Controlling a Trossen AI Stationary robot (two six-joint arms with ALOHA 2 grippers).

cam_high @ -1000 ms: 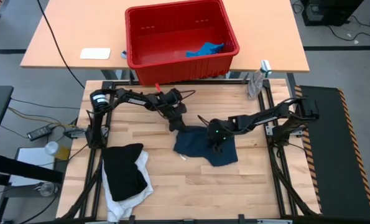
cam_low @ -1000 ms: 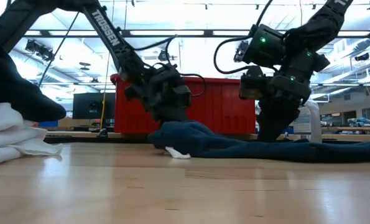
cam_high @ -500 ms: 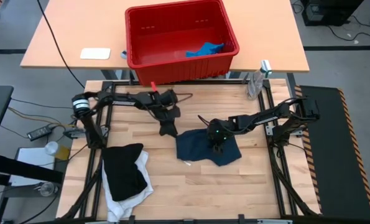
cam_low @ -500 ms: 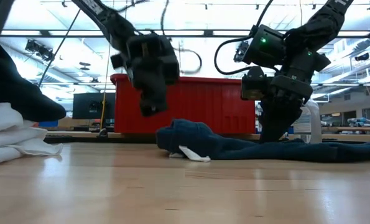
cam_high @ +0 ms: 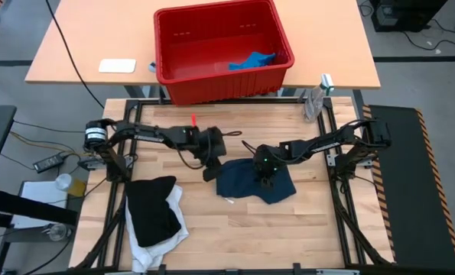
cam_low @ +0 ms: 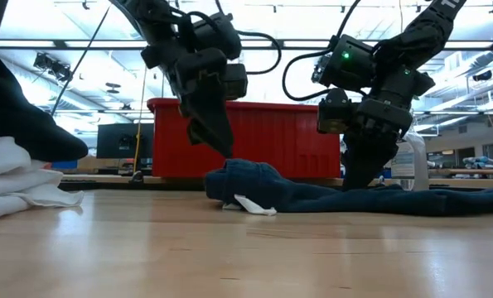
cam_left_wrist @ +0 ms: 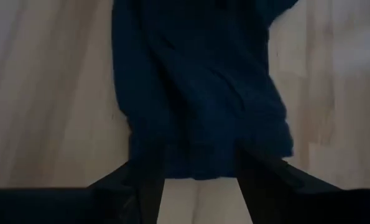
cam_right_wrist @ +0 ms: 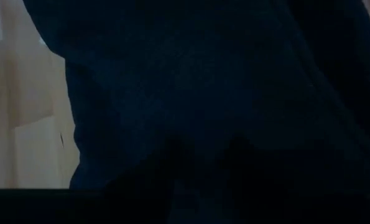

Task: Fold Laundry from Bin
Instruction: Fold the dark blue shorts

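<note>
In the high view, the dark navy cloth garment lies crumpled on the wooden worktop, between the two arms. The left end effector hangs above the garment's left edge after lifting away half a second ago. The right end effector stays pressed on the middle of the garment. The red ribbed plastic bin stands on the farther table, with a small bright blue cloth inside. A black garment lies on a white one at the near left.

In the low view, the left end effector now hangs just above the raised fold of the navy garment, where before it was lower, down at the fold. The white tag lies on the wood.

In the left wrist view, the two dark fingers stand open on both sides of the garment's edge, not yet closed on it.

In the right wrist view, navy cloth fills most of the picture; I cannot tell whether this end effector grips it.

I judge that the left arm prepares a new grasp for the next fold.
</note>
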